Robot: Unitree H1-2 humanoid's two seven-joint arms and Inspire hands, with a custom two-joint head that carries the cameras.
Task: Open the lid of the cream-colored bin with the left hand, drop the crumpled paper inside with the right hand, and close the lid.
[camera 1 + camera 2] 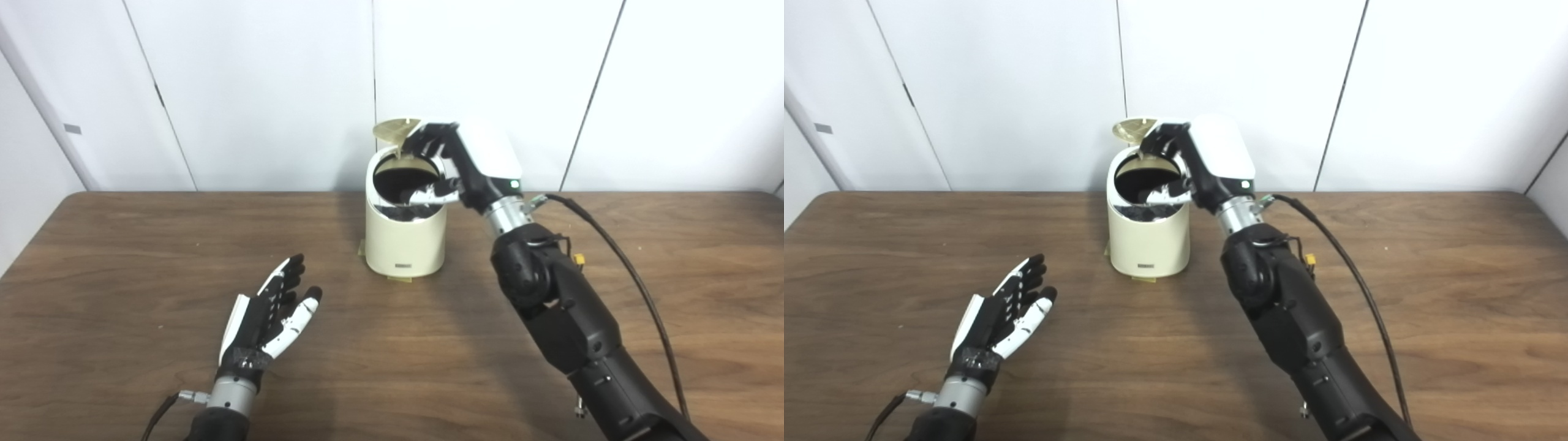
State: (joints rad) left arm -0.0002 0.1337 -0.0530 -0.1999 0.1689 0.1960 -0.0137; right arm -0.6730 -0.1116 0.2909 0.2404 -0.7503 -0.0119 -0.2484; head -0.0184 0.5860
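Left eye view: cream-colored bin near counter far edge, lid raised; right hand over the opening, fingers curled, grip unclear; paper unseen. Right eye view: left hand open, empty, bare wood around; bin's small front label unreadable.

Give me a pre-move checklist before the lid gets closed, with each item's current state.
1. Lid raised above the cream-colored bin: ok.
2. Crumpled paper inside the bin: cannot tell, interior is dark.
3. Right robot hand clear of the bin opening: not ok, its fingers reach over the rim.
4. Left robot hand open and holding nothing: ok.
5. Left robot hand near the lid: not ok, it hovers over the table, well short of the bin.
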